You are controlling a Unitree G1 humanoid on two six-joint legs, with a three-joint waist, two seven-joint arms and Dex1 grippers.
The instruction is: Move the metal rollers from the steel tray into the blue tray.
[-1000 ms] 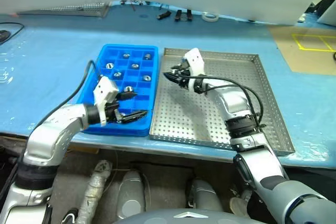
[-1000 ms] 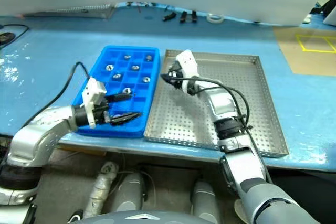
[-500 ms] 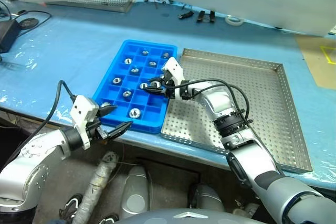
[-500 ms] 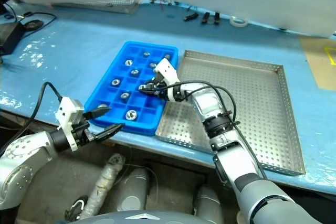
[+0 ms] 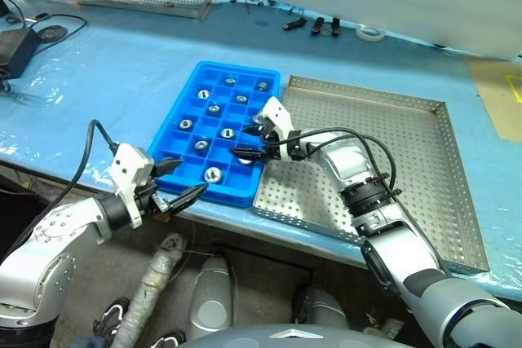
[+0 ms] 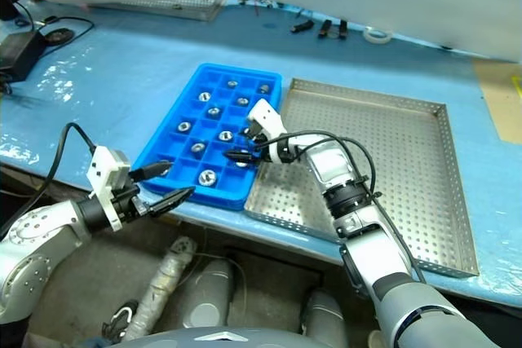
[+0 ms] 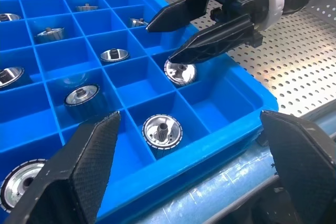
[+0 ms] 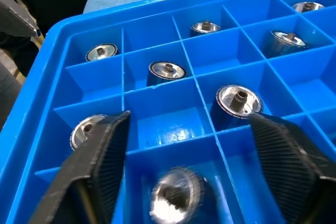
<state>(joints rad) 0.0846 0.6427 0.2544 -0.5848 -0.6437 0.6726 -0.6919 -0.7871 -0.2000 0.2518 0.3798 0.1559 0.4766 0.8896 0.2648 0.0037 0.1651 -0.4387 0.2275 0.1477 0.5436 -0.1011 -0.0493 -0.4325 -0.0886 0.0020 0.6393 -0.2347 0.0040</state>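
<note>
Nearest me, my left gripper (image 5: 181, 188) hangs off the table's front edge, its black fingers spread wide and empty, just short of the bright blue plastic compartment tray (image 5: 189, 97). Over that tray's right column my right gripper (image 5: 250, 139) stands with fingers parted above a small shiny metal roller (image 7: 180, 72) lying in a compartment. Other rollers fill cells beyond. Beside it lies the perforated steel tray (image 5: 400, 152).

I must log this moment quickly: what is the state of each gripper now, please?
Left gripper: open, holding nothing.
Right gripper: open over the blue tray, a metal roller lying free in the compartment below it.
</note>
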